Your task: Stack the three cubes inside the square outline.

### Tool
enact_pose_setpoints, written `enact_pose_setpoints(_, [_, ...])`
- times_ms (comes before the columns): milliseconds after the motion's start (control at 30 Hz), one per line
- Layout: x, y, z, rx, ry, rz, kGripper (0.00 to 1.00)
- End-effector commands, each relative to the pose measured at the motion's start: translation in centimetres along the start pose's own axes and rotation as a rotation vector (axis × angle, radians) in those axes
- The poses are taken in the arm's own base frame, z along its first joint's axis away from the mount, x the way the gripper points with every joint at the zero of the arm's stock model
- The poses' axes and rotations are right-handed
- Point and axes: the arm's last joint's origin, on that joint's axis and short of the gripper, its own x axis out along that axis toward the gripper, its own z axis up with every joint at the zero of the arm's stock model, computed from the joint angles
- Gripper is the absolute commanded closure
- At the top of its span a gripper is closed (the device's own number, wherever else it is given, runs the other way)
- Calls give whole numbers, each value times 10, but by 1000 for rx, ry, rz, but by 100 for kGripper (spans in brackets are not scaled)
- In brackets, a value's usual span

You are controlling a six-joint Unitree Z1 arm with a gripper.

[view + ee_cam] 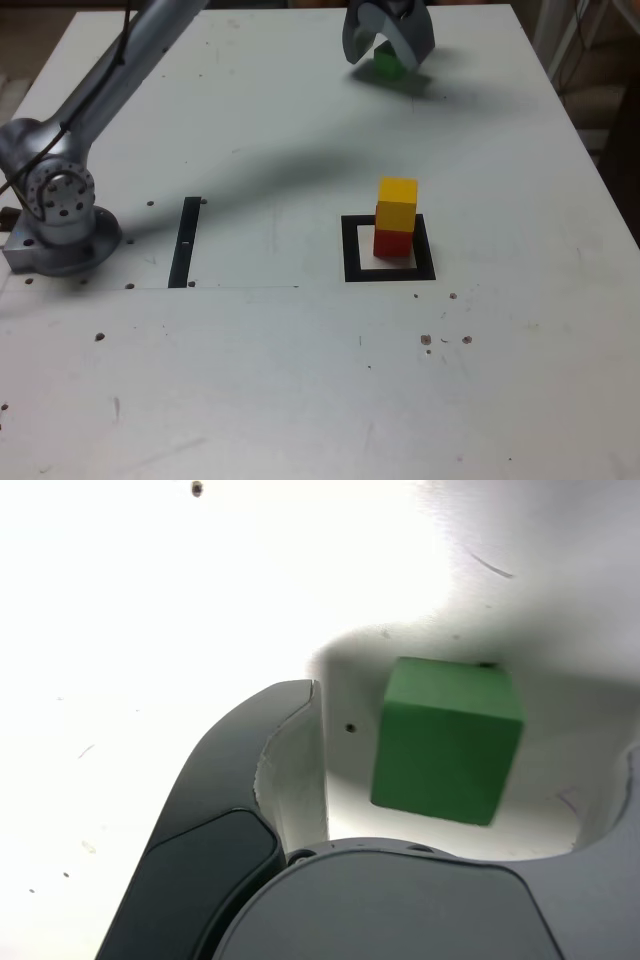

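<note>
White table (pixel 230 380): the gripper (pixel 388 62), jaws wide and holding nothing, straddles the green cube (pixel 388 60) at one o'clock, the last left to stack; toward three o'clock, inside the square outline (pixel 352 250), the yellow cube (pixel 397 203) tops the red cube (pixel 393 244).

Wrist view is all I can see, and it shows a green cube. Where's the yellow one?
Observer: The matte yellow cube sits on top of the matte red cube.
Operator: Ooh! Is the red one in the square?
Observer: Yes, it stands inside the thick black square outline.
Operator: Is my green one close to that?
Observer: No, the matte green cube is well away from it, near the top edge of the exterior view.
</note>
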Motion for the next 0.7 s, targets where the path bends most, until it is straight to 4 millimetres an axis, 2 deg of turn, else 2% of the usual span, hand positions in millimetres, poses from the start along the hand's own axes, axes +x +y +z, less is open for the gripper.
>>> enact_pose_setpoints(0, [2,0,2,-2,9,-1,12])
enact_pose_setpoints(167, [2,-1,6,2,10,0,27])
enact_pose_setpoints(367, [4,0,9,6,7,7,54])
enact_pose_setpoints(433, [4,0,9,7,7,9,60])
enact_pose_setpoints(667, [4,0,10,11,7,8,63])
